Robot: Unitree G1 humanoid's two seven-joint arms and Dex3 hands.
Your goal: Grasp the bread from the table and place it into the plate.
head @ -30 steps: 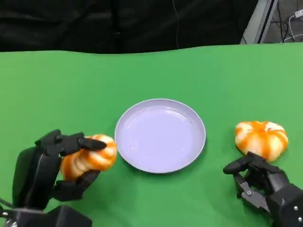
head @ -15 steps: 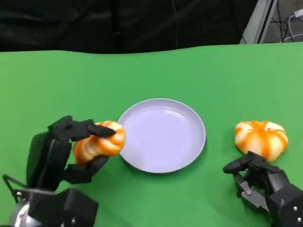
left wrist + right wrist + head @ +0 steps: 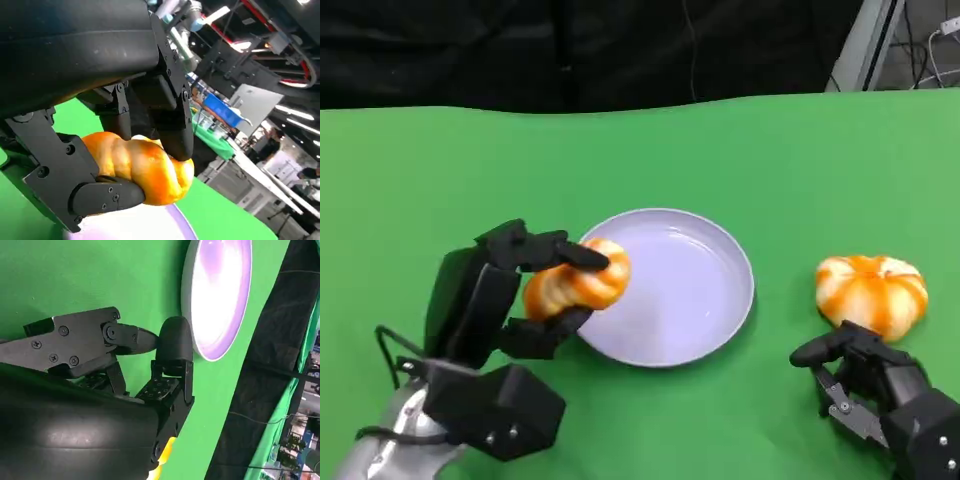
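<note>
Gripping 1 bread (image 3: pixel 576 285) between black fingers (image 3: pixel 552 250) above and below, left hand (image 3: pixel 510 290) hovering over the near-left rim of the plate (image 3: pixel 720 262), loaf's long axis running roughly left-right with its free end poking toward the plate's middle, so only a short carry inward and a lowering seeming to be needed before release. Sitting untouched on the green bench (image 3: pixel 440 170) well right of the plate, a 2nd bread (image 3: pixel 872 292), with right hand (image 3: pixel 865 385) resting just in front of it, fingers closed, holding nothing. Standing in the way: nothing between loaf and plate, the plate's bowl lying bare.
</note>
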